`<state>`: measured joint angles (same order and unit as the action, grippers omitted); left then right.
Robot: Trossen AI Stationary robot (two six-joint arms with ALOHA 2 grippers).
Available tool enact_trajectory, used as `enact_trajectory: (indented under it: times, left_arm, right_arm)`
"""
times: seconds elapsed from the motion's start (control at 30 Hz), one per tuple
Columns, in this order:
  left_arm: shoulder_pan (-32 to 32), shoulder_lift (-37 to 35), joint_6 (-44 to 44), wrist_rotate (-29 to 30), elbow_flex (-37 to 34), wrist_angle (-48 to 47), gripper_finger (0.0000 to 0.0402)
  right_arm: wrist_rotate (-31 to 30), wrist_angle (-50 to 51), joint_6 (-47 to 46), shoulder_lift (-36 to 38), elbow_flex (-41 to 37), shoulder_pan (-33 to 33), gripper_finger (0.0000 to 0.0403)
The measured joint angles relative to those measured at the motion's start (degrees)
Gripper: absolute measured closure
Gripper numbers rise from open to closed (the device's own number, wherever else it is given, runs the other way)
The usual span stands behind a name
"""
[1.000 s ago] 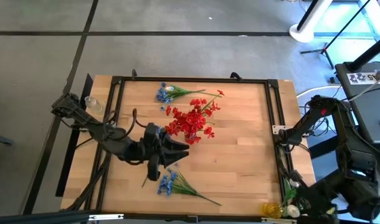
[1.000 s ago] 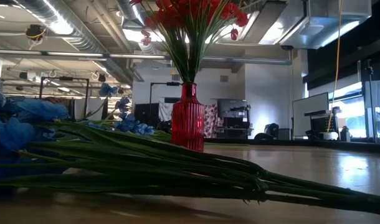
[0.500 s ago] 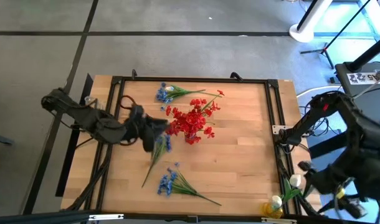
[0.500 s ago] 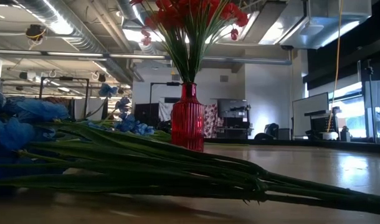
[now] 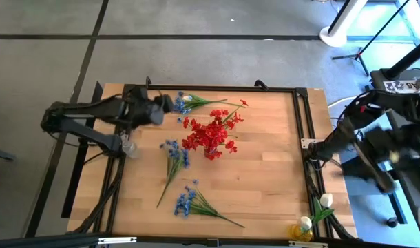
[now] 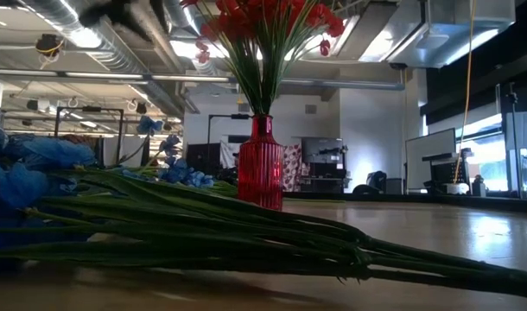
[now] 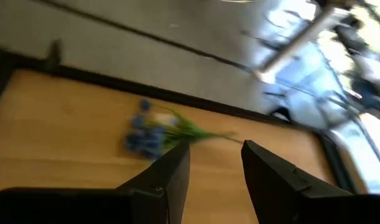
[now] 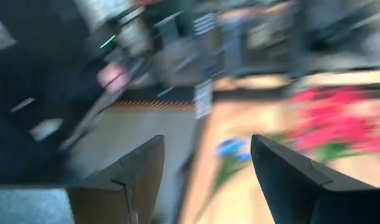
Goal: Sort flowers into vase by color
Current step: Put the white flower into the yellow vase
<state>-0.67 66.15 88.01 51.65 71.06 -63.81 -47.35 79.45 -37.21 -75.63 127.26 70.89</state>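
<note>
A red ribbed vase (image 6: 260, 173) full of red flowers (image 5: 211, 134) stands at mid-table. Three blue flower sprigs lie flat on the wood: one by the far edge (image 5: 186, 103), one left of the vase (image 5: 173, 155), one near the front (image 5: 189, 203). My left gripper (image 5: 169, 105) hovers open at the far left, pointing at the far sprig (image 7: 146, 134), with nothing between its fingers. My right gripper (image 8: 207, 142) is open and empty, raised beyond the table's right edge. White flowers (image 5: 324, 201) stand in a yellow vase (image 5: 299, 231) at the front right corner.
A black frame (image 5: 303, 124) borders the wooden table. A small clear object (image 5: 129, 147) sits by the left rail. A single red bloom (image 5: 243, 103) reaches from the red vase toward the far sprig's stem end. Open wood lies right of the red vase.
My left gripper has swung from mid-table toward the far left corner and turned toward the far blue sprig, uncovering the blue sprig that lies left of the vase. My right arm has risen away from the yellow vase at the front right corner.
</note>
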Motion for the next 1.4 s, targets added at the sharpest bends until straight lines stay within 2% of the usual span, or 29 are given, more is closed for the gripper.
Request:
enact_trajectory:
  times: [0.1,0.2,0.33,0.4,0.5,0.6,0.73,0.9,1.07,1.23,1.4]
  left_arm:
    - [-9.3,0.3,0.2,-3.2,-5.1,4.6,0.026]
    - [-18.9,0.6,-3.9,-6.1,-10.7,13.9,0.026]
    - [-30.8,1.3,-14.7,-19.7,-19.3,39.9,0.026]
    - [-34.9,3.2,-16.3,-26.2,-22.6,50.8,0.026]
    - [-38.6,7.9,-15.6,-29.7,-23.3,54.7,0.0261]
    - [-40.2,13.4,-14.5,-31.0,-23.1,55.3,0.0261]
    - [-40.8,20.8,-11.2,-35.0,-23.0,60.8,0.0261]
    - [-41.2,28.7,-7.7,-40.4,-23.0,68.8,0.0261]
    - [-40.9,32.4,-3.3,-45.7,-23.0,73.8,0.026]
    - [-39.2,32.5,-4.5,-41.8,-21.4,73.4,0.026]
    - [-38.9,32.5,-5.2,-40.6,-21.3,69.4,0.026]
  right_arm:
    - [-5.3,0.9,0.2,0.6,0.0,-7.1,0.0164]
    - [-5.6,1.9,0.1,0.8,-0.1,-16.6,0.0164]
    - [-5.4,1.6,0.0,0.8,-1.5,-28.5,0.0164]
    - [-4.2,1.4,0.0,0.7,-2.7,-33.7,0.0164]
    - [-2.0,1.4,0.0,0.2,-4.3,-40.5,0.0164]
    - [2.0,1.3,0.0,-0.6,-5.7,-45.6,0.0164]
    - [6.1,1.3,0.2,-2.2,-6.4,-52.2,0.0164]
    - [6.5,1.3,3.7,-3.9,-6.4,-59.3,0.0164]
    - [8.0,1.2,8.8,-4.9,-6.4,-65.0,0.0164]
    - [8.6,1.2,11.1,-5.3,-6.4,-70.1,0.0164]
    - [12.8,1.0,12.4,-5.7,-6.4,-74.9,0.0164]
